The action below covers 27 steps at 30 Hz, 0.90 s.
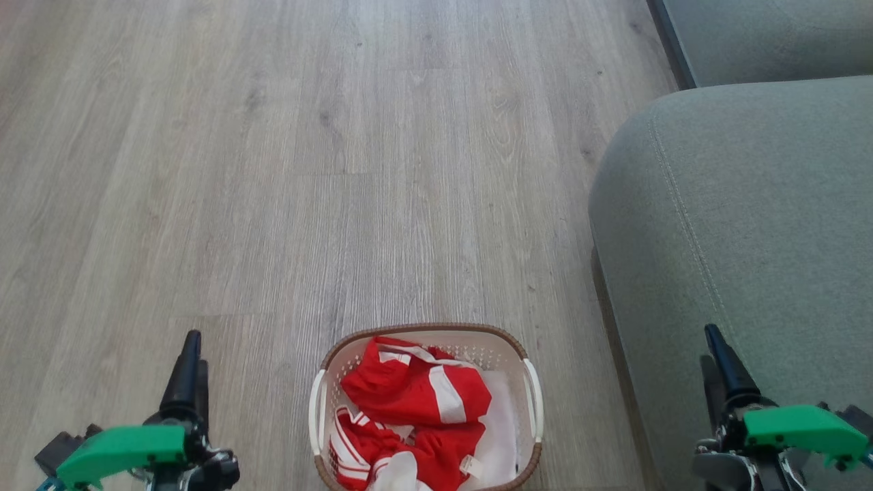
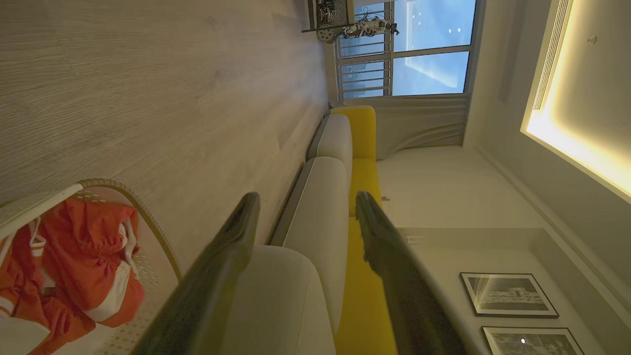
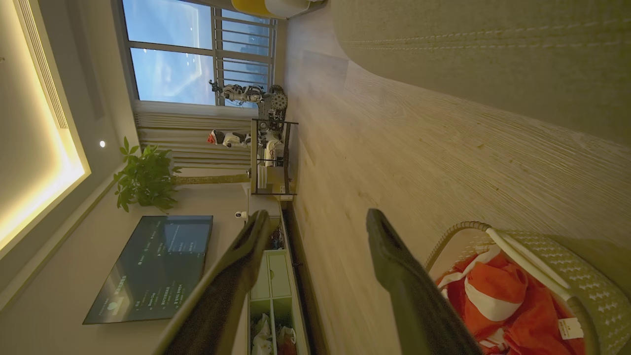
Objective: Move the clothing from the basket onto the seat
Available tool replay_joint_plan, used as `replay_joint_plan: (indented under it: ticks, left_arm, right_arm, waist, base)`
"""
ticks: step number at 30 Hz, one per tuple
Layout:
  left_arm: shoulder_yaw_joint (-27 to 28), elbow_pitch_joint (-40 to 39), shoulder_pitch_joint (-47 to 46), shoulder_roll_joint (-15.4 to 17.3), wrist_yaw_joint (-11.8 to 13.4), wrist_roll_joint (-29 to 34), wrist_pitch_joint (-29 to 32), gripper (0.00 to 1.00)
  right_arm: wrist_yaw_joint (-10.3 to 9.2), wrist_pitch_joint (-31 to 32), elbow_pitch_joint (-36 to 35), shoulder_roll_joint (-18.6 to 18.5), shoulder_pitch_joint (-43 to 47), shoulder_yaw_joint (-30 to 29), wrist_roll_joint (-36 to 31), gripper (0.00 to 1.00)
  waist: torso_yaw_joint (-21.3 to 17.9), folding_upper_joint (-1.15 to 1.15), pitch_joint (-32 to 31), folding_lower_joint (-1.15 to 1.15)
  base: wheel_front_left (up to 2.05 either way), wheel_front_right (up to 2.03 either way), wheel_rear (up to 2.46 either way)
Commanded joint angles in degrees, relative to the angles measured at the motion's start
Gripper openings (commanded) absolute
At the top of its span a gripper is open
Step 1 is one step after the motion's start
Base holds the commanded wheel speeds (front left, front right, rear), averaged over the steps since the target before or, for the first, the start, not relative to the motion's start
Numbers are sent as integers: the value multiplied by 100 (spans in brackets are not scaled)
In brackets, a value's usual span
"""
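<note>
Wood floor point(image 1: 341, 170) spreads under the left gripper point(image 2: 305, 204), which hovers at near left, fingers spread with nothing between them. Right of it, at near centre, the basket point(image 1: 477, 352) stands on the floor with the red clothing point(image 1: 409, 395) heaped inside. Farther right the right gripper point(image 3: 318, 217) hangs released and empty before the seat point(image 1: 750, 204), which stands just beside the basket.

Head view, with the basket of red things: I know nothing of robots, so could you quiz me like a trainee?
1. True or false: the clothing lies in the basket.
2. Seen from the robot, the seat is: A) right of the basket, B) left of it, C) under it.
3. Fill in: the left pincer and right pincer are both ____, holding nothing.

Key: 1 true; 2 A; 3 open.
</note>
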Motion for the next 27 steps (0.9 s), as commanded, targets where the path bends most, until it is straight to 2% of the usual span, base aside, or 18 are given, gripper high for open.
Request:
replay_joint_plan:
  ticks: [1, 13, 25, 27]
  left_arm:
    - [26, -231, -154, 59, 5, 67, -38, 100]
    - [-148, -563, -108, 65, 217, 1148, -239, 100]
    - [-289, -705, -11, 71, 335, 2563, -457, 100]
    - [-297, -722, -3, 72, 346, 2650, -473, 100]
  right_arm:
    - [0, -45, -227, -40, -216, 32, -63, 100]
    - [0, -248, -567, -45, -206, 196, -1071, 100]
    - [0, -467, -755, -51, -168, 398, -2194, 100]
    - [0, -484, -768, -51, -166, 412, -2269, 100]
  waist:
    - [1, 0, 0, 0]
    - [13, 0, -9, 0]
    - [33, 0, -14, 0]
    - [35, 0, -15, 0]
  base:
    - [0, 0, 0]
    - [0, 0, 0]
    - [0, 0, 0]
    - [0, 0, 0]
